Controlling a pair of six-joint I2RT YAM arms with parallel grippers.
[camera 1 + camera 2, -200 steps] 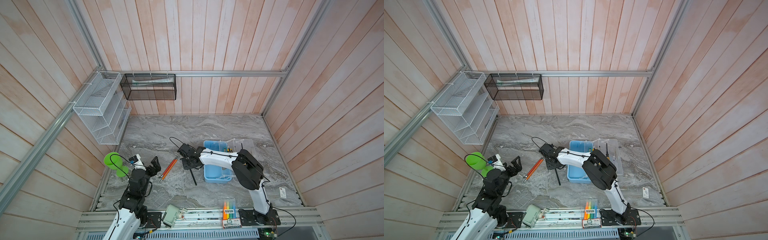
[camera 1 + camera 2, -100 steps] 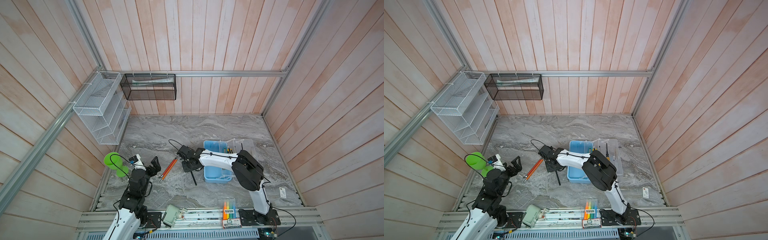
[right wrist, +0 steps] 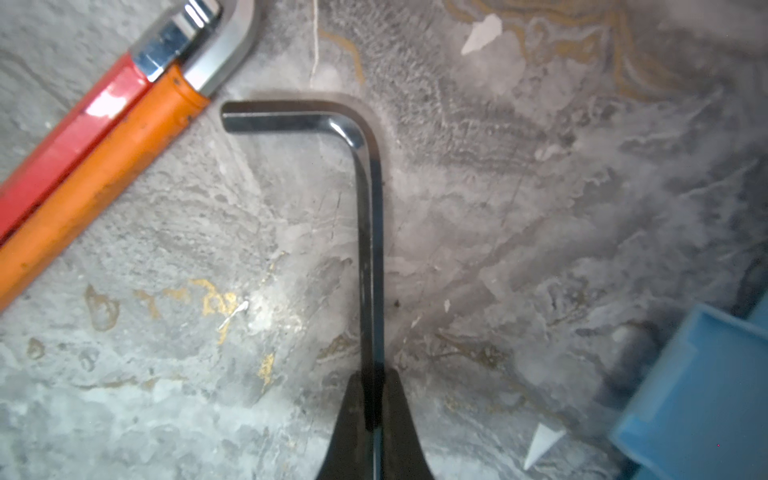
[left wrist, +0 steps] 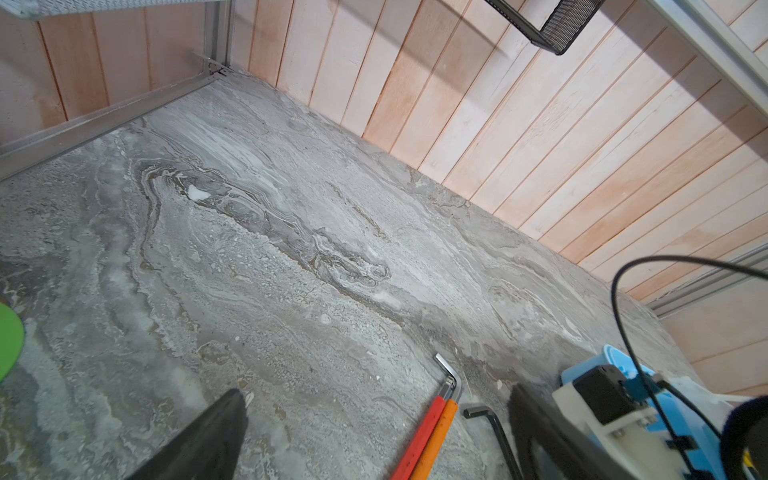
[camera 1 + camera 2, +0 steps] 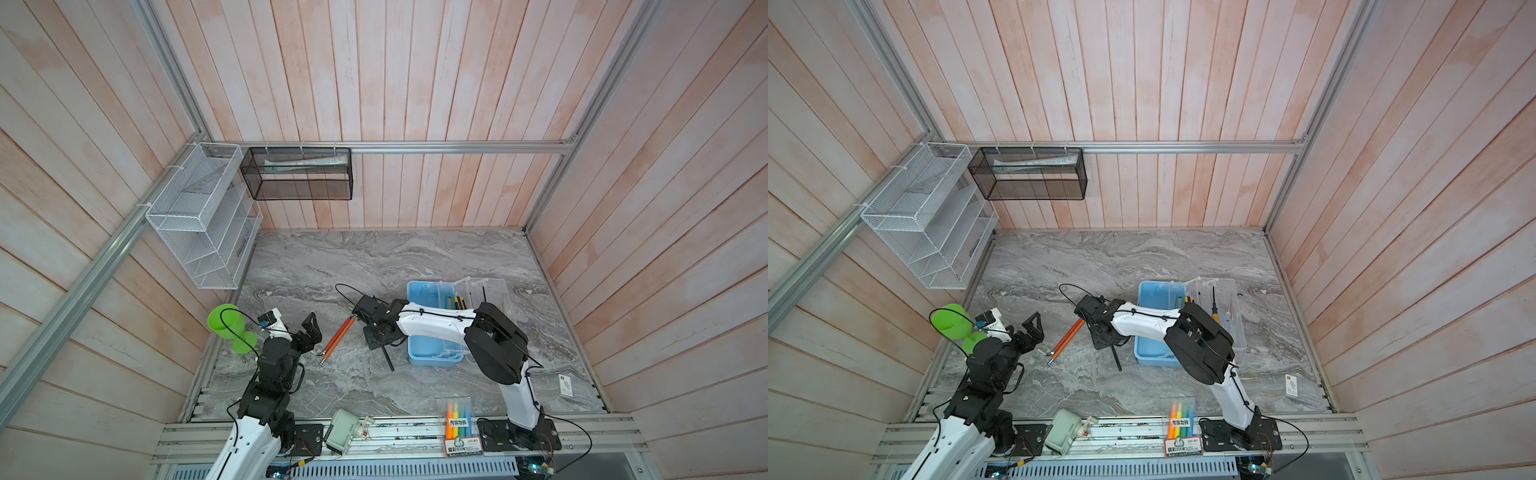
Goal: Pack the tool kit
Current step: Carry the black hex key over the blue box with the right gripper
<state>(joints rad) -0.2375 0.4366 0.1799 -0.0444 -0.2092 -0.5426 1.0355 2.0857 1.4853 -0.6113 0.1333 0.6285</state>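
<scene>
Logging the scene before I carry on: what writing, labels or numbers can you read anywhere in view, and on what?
No text is legible in any view.
Highlighter pack: yellow label with dark characters, too small to read.
Its lower card: printed line, too blurred to read.
Small white card on the table: markings, unreadable.
Tools and blue case: no visible writing.

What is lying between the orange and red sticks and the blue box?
A black hex key lies there on the marble, pinched by the right gripper. The right wrist view shows it between the sleeved keys and the blue case.
</scene>
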